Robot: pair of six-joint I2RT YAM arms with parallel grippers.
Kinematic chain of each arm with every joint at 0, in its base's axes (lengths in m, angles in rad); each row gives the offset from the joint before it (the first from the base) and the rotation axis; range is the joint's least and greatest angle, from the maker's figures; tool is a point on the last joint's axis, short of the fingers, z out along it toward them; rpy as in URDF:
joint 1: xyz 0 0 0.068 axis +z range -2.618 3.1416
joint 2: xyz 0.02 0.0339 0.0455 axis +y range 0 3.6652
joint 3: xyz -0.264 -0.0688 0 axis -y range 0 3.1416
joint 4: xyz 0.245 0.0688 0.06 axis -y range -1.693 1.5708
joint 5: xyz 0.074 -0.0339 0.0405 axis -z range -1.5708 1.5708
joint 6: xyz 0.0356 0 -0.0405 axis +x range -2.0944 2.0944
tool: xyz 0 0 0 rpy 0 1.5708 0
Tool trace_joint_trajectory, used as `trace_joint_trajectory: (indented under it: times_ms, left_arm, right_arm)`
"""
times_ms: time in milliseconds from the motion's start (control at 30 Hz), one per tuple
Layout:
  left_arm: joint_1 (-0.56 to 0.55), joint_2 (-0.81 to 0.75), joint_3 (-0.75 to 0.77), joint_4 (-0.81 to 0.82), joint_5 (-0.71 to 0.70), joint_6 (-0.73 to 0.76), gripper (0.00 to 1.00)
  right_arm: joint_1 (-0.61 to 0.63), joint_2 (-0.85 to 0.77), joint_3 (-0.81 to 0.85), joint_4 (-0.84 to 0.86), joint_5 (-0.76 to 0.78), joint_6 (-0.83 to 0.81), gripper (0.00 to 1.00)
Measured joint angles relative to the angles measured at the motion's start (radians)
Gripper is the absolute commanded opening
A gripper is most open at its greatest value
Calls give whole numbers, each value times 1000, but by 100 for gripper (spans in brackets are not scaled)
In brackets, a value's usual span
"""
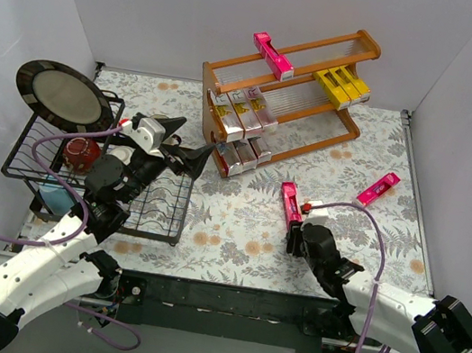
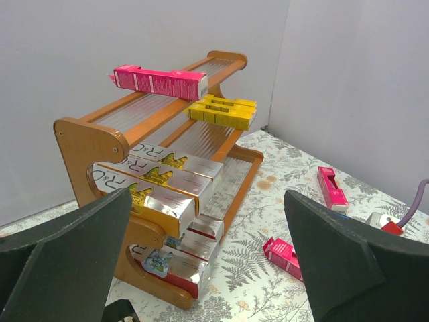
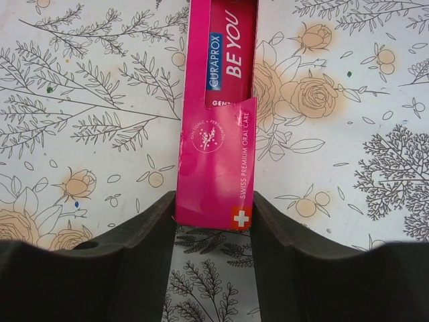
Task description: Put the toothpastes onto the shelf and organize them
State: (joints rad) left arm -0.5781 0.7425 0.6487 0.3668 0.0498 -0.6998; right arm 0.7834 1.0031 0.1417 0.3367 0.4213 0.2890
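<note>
The orange-brown shelf [image 1: 332, 45] stands at the back middle, and also shows in the left wrist view [image 2: 84, 144]. It holds a magenta toothpaste [image 1: 272, 55] on top, yellow cartons [image 1: 343, 86] and silver cartons [image 1: 243, 112] on the middle tier, and more silver cartons [image 1: 242, 155] on the bottom. My right gripper [image 3: 213, 215] is shut on the near end of a magenta toothpaste [image 3: 221, 121], low over the table [image 1: 290, 204]. Another magenta carton [image 1: 378, 189] lies loose at the right. My left gripper [image 1: 188, 161] is open and empty beside the shelf's left end.
A black wire dish rack [image 1: 36, 169] stands at the left with a dark round plate [image 1: 63, 96] and a red mug [image 1: 82, 152]. White walls close the back and sides. Purple cables [image 1: 377, 256] trail from both arms. The floral table cloth [image 1: 232, 249] covers the middle.
</note>
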Motion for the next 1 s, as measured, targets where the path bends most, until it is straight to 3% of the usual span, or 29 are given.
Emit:
trace_joint_trajectory:
  times_ms: [167, 533, 733, 1000]
  left_arm:
    - [0, 0, 0, 0, 0, 0, 98]
    - [0, 0, 0, 0, 0, -1, 98]
    - [0, 1, 0, 0, 0, -4, 98]
    - [0, 1, 0, 0, 0, -3, 98]
  right_arm:
    - [3, -19, 0, -24, 8, -2, 37]
    - [3, -140, 99, -199, 21, -24, 31]
    - [3, -194, 294, -351, 105, -59, 30]
    - [-68, -117, 623, -479, 140, -165, 29]
